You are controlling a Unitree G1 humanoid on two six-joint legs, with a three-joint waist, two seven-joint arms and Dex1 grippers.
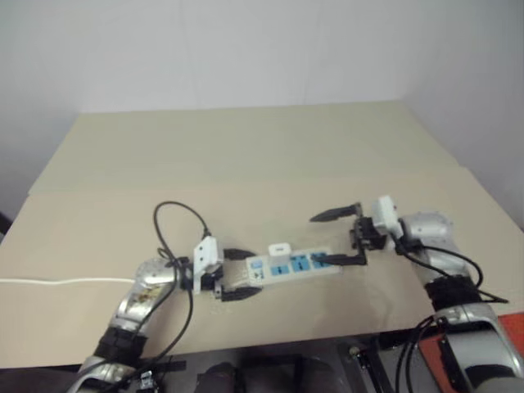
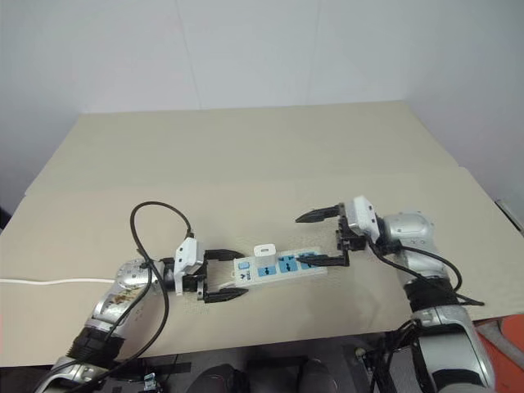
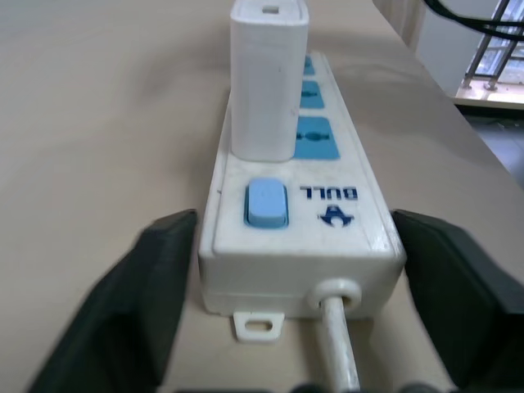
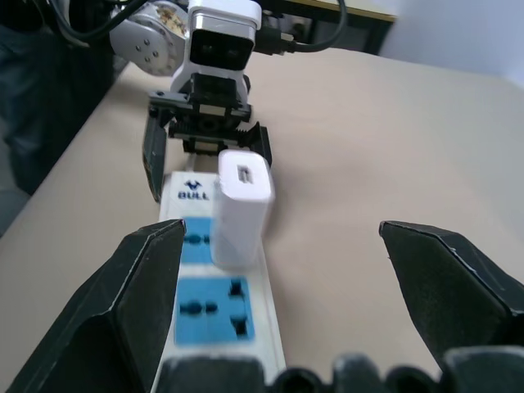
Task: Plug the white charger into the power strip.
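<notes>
The power strip [image 1: 304,264] lies flat on the tan table [image 1: 246,155], its blue socket faces up. The white charger [image 1: 279,249] stands upright in the socket nearest the switch [image 3: 266,203]. My left gripper [image 1: 240,273] is open; its fingers [image 3: 139,286] flank the strip's switch end, where the cord [image 3: 337,344] leaves. My right gripper [image 1: 332,238] is open at the strip's other end, holding nothing, with one finger [image 1: 342,259] over that end and the other raised above the table. In the right wrist view the charger [image 4: 240,209] stands between my wide-spread fingers [image 4: 123,303], farther along the strip.
The strip's thin white cord [image 1: 49,281] trails off toward the table's left edge. A black cable [image 1: 168,225] loops above my left wrist. A red object [image 1: 512,327] sits below the table's front right corner. The table's front edge runs close beneath both arms.
</notes>
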